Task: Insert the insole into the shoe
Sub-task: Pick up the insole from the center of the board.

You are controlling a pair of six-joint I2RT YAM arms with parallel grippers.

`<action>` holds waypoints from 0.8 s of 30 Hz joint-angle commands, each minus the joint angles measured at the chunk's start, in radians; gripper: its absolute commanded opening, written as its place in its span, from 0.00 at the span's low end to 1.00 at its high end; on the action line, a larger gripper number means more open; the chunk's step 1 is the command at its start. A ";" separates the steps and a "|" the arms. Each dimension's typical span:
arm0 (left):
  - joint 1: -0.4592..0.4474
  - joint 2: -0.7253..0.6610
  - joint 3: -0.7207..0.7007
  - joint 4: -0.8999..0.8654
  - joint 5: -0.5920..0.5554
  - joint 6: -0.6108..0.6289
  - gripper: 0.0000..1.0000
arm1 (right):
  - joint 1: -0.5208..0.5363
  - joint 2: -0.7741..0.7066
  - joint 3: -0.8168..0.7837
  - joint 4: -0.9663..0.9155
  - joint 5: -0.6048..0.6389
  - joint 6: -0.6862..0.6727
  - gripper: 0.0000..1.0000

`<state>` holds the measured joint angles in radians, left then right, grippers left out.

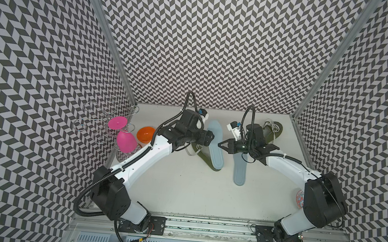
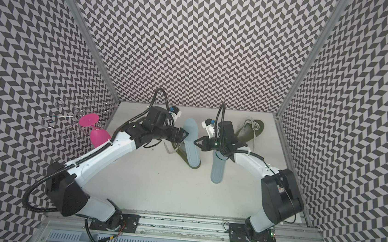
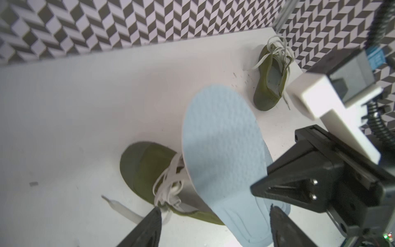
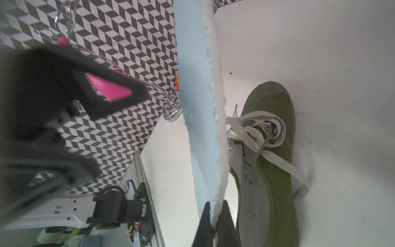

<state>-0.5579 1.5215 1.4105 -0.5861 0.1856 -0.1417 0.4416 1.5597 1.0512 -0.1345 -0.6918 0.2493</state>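
The pale blue insole (image 1: 215, 145) sat near the centre of the table (image 1: 182, 192), a little toward 12 o'clock. It was raised and tilted over the olive shoe (image 1: 205, 159). In both top views it covered most of the shoe's 3 o'clock side. Only the olive rim and some loose white laces showed at 9 o'clock. Whether any part of the insole sat inside the shoe could not be told.

The right end effector (image 1: 220, 145) came in from 3 o'clock. Its fingers were pressed together on the insole's long edge, and the right wrist view showed both black fingertips (image 4: 224, 222) pinching that edge beside the shoe's opening. The left end effector (image 3: 213, 232) reached in from 9 o'clock with its fingers spread wide. In the left wrist view one finger stood on each side of the insole's near end. It gripped nothing, and contact with the insole could not be told.

A second insole (image 1: 240, 168) lay flat just beside the first at 4 o'clock, partly under the right arm. A second shoe (image 1: 274, 133) rested at 2 o'clock near the back corner. An orange bowl (image 1: 145, 134) and a pink wine glass (image 1: 126, 140) stood at the 9 o'clock edge.
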 commanded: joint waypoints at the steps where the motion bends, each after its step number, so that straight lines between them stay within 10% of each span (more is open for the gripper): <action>1: 0.013 0.057 0.099 -0.142 0.104 0.314 0.80 | -0.002 -0.043 0.013 -0.088 0.032 -0.186 0.00; 24: 0.069 0.182 0.183 -0.218 0.344 0.557 0.68 | 0.009 0.032 0.103 -0.250 -0.014 -0.521 0.00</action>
<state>-0.4847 1.7195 1.5909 -0.7898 0.4881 0.3752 0.4450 1.5738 1.1149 -0.3752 -0.6807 -0.2043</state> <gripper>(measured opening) 0.678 0.048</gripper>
